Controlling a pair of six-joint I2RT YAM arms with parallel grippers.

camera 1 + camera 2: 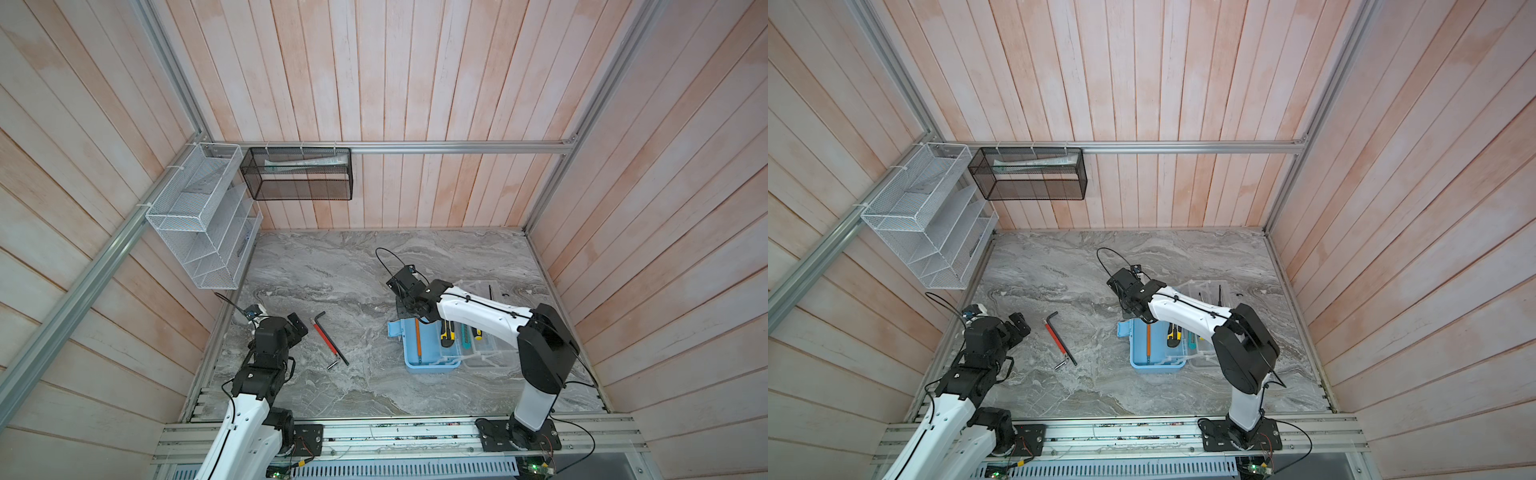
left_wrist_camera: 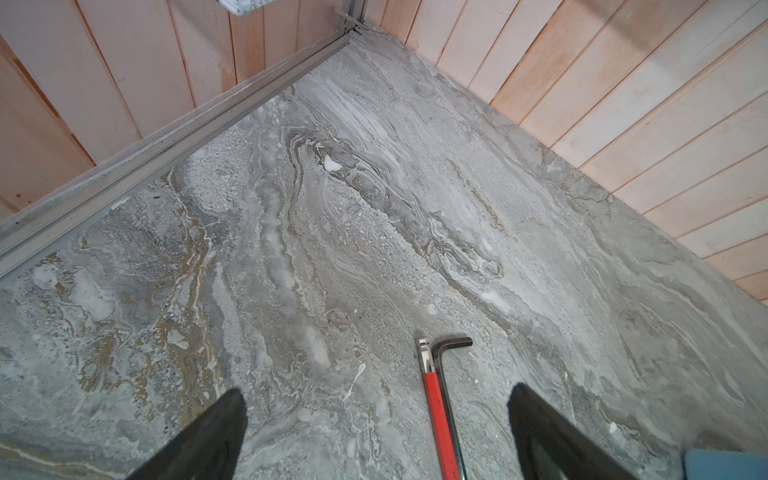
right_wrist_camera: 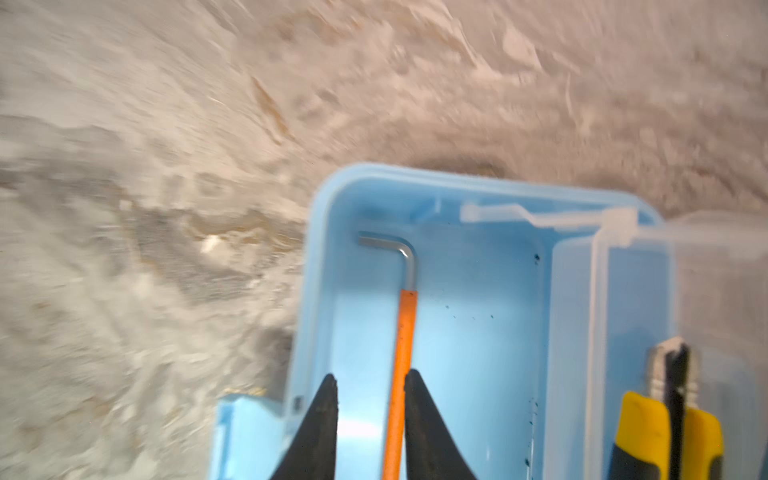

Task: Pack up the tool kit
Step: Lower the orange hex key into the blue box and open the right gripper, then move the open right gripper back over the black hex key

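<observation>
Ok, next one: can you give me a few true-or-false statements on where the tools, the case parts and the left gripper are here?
1. The orange-handled hex key lies inside the light-blue base. True.
2. The left gripper is shut on the red-handled hex key. False: its jaws stand wide open, and that key lies on the table beside a black hex key.
3. The see-through lid is closed over the base. False: it is swung open to the side.
4. A yellow-black cutter also lies in that base. True.
5. The black mesh basket stands on the table. False: it hangs from the rail on the back wall.
</observation>
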